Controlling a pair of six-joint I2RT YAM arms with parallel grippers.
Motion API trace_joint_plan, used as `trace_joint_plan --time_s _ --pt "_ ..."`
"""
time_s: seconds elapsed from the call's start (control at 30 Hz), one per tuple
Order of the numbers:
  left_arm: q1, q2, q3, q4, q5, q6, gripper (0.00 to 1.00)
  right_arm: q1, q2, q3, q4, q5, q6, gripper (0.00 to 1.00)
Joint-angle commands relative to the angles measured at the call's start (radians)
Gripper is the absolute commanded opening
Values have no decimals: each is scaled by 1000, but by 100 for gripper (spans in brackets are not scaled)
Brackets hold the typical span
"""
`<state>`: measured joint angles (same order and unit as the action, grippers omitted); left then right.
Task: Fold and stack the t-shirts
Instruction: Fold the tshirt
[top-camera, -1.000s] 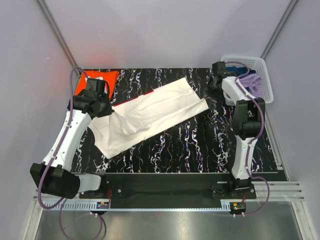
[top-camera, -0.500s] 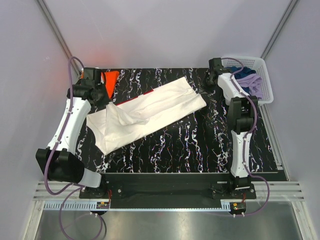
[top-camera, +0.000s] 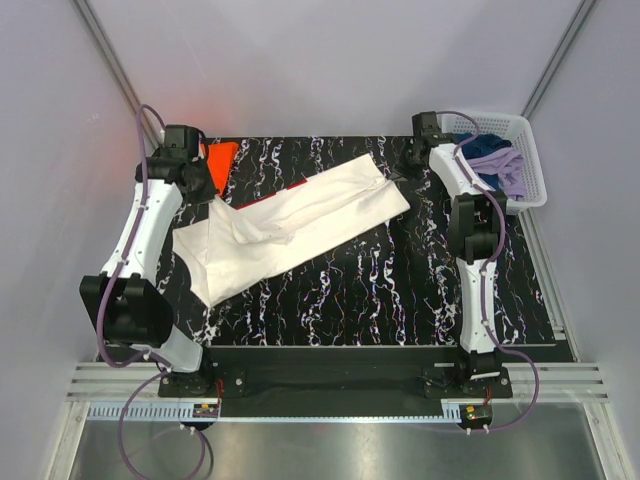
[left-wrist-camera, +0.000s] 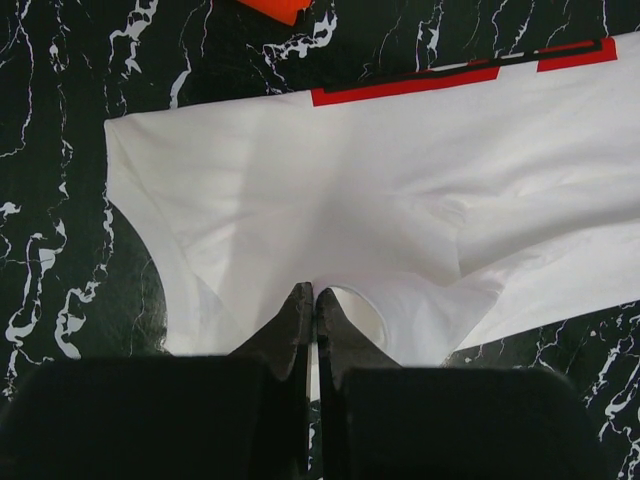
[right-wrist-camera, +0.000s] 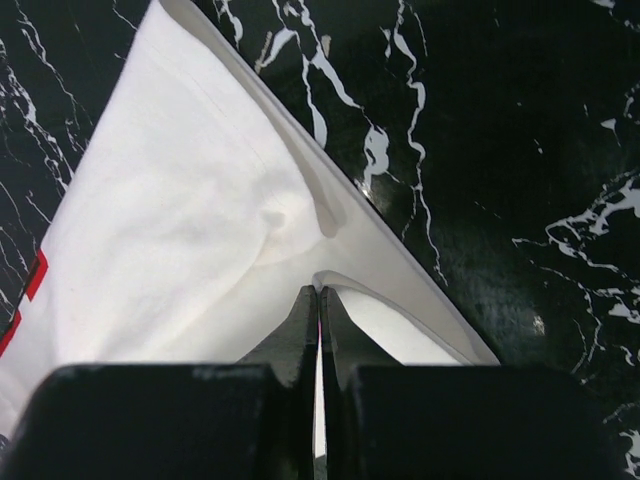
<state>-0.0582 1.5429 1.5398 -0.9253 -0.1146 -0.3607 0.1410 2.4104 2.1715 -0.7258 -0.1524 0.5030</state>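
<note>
Across black marbled table (top-camera: 400, 290): white t-shirt (top-camera: 290, 225) pinched at both ends.
L gripper (left-wrist-camera: 313, 293) is seen pressed tight on a cloth fold by shirt's left end; R gripper (right-wrist-camera: 318, 292) is clamped likewise on the middle of its right edge. Shirt is laid diagonally, mostly flat, w/ red print strip (left-wrist-camera: 400, 87) shown along far edge. At far-left corner, orange t-shirt (top-camera: 222, 157) is partly hidden by L arm (top-camera: 140, 240). At far right, basket (top-camera: 486, 118) is filled w/ purple/blue cloth (top-camera: 505, 165).
</note>
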Motion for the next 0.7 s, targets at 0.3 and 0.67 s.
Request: trace_joint_plan --time_s 0.3,0.67 --pt "38 86 98 49 24 43 0 11 84 149 25 -27 42 0" --pt "58 140 129 62 23 57 0 12 124 194 34 -1 51 0"
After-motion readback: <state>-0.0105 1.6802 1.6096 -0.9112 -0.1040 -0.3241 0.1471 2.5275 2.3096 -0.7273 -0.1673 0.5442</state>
